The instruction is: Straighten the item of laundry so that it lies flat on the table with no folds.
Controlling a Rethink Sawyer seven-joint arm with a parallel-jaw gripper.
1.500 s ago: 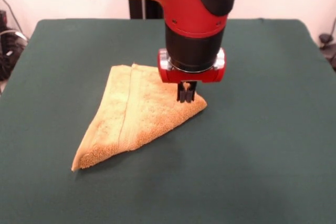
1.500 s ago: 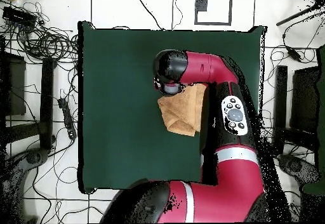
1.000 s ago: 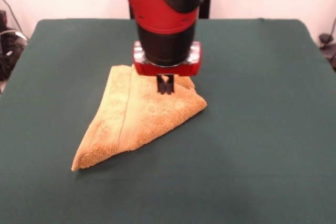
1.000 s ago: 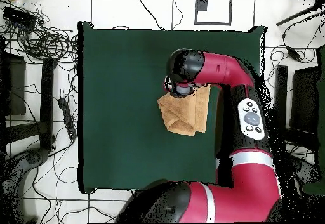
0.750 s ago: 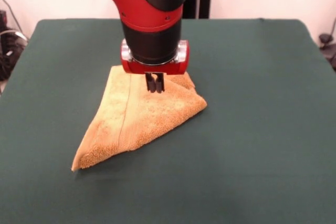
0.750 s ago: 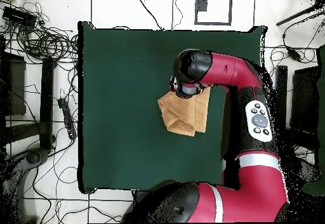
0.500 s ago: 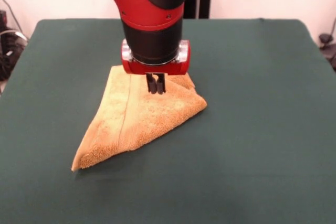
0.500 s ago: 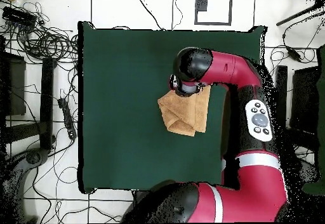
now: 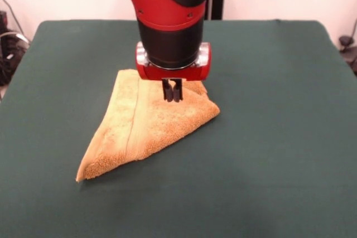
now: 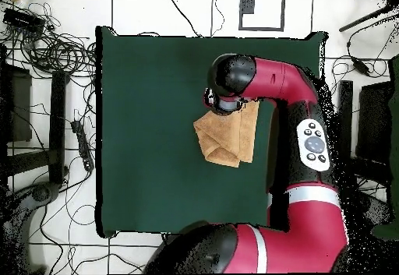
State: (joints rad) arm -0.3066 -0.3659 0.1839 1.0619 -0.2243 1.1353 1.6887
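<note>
Not far along. The towel [image 9: 146,125] is still folded into a rough triangle with layers stacked, so nothing is flattened yet. All of the unfolding is left: a loose layer has to be picked and pulled open, then the rest spread out.

Location: it lies on the counter [image 9: 279,137] around mid-depth, slightly toward the left edge in the front view and well clear of all edges.

Orientation, front view: the long axis runs diagonally. The narrow tip points toward the near-left corner; the wide end faces the far-right. A woven band runs along the length, parallel to the left side.

The claw [image 9: 172,91] hangs well above the near long edge. Its jaws look pinched together and hold nothing. It has no contact with the pile.
</note>
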